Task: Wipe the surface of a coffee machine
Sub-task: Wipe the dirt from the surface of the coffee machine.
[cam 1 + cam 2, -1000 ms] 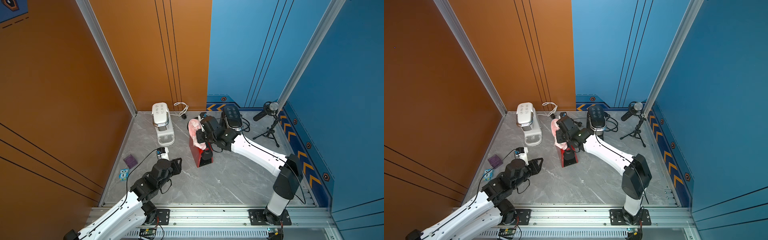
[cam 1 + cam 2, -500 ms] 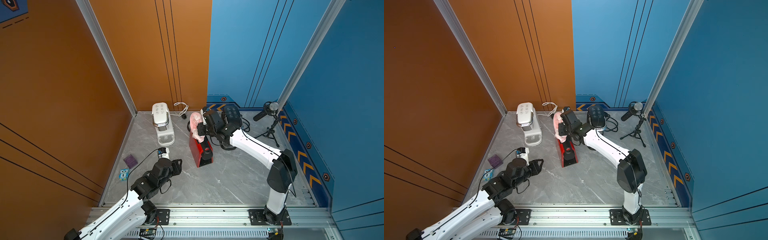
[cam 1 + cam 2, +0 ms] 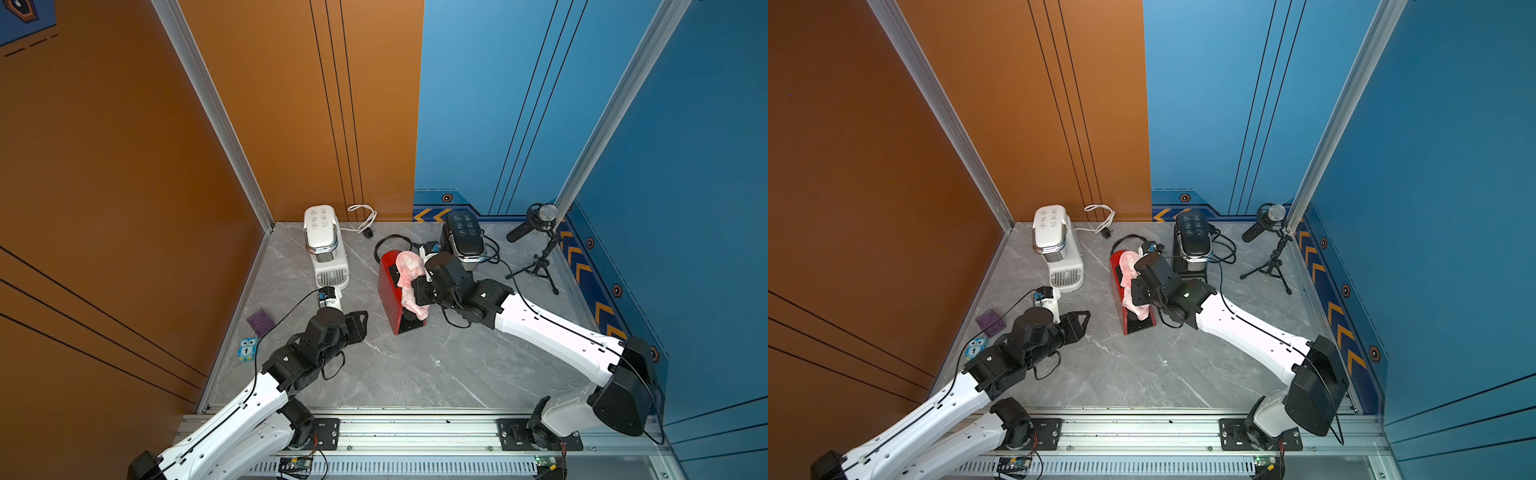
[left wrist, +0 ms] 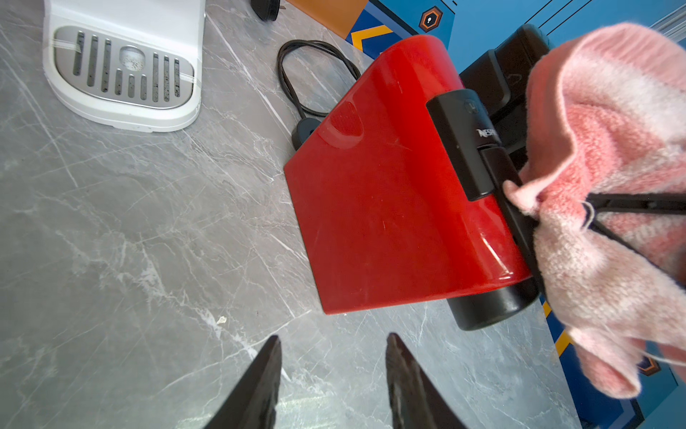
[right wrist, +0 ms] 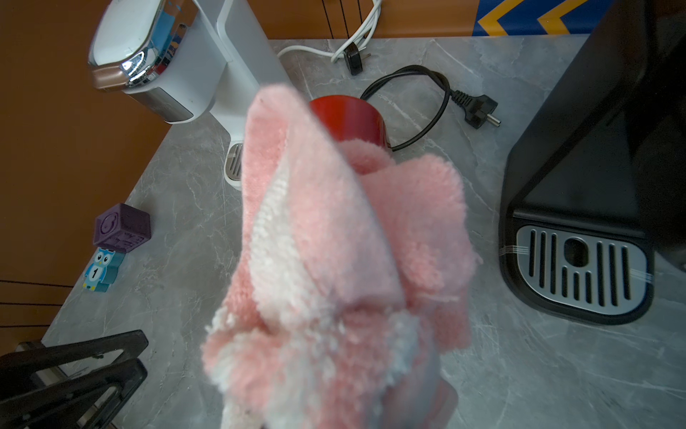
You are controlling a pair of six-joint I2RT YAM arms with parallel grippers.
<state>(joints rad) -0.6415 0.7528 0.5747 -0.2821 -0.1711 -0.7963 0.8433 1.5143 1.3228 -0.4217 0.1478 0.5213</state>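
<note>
Seen from above, two white-and-black robot arms reached over a grey marbled table (image 3: 415, 374) boxed in by orange and blue walls. A red coffee machine (image 3: 390, 293) stood upright near the middle of the table. It was between a white coffee machine (image 3: 325, 245) by the orange wall and a black coffee machine (image 3: 465, 239) by the blue wall.

The right gripper (image 3: 417, 286) was clamped on a bunched pink cloth (image 3: 408, 266). The cloth lay over the top of the red coffee machine, touching the black strip that runs along it, and one end hung down toward the machine's front. In the right wrist view the pink cloth (image 5: 334, 241) filled the middle of the picture and hid the fingers. Only the rounded back of the red coffee machine (image 5: 347, 117) showed beyond it.

The left gripper (image 3: 360, 323) hovered over bare table near the red coffee machine's left side, not touching it. In the left wrist view its two dark fingers (image 4: 267, 371) stood moderately apart with nothing between them.

A purple block (image 3: 261, 321) and a blue owl block (image 3: 247, 348) sat near the table's left edge. A microphone (image 3: 540, 218) on a small tripod stood in the far right corner.
</note>
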